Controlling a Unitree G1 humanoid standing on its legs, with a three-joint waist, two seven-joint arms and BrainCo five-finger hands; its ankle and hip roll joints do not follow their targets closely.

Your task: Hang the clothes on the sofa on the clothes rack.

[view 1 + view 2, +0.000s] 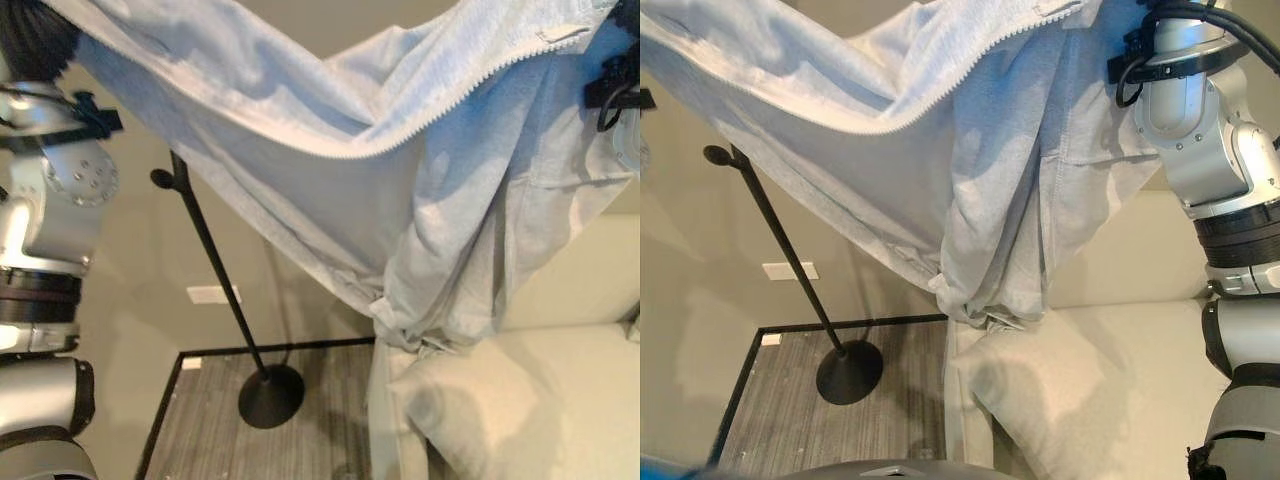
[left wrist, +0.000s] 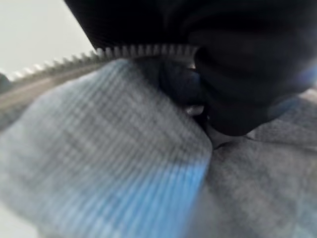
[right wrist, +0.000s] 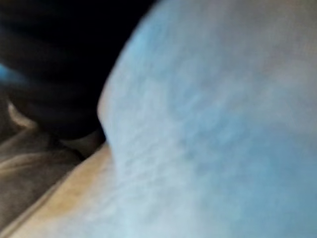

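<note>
Hanging in soft folds, ribbed pale-grey zip jacket (image 1: 440, 200) spans both arms beside thin black rack (image 1: 215, 265); both hands grip it.

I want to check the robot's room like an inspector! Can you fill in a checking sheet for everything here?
Surface: striped grey floor; pale sofa.
Job's things: grey zip jacket held up high, spread between both arms, lowest folds just above the sofa; black clothes rack tilted in view, nothing on it.
Clutter: nothing seen.
Hands: both closed on the jacket.
Cables: black cables along the right arm.
Surroundings: beige wall with white socket plate.
</note>
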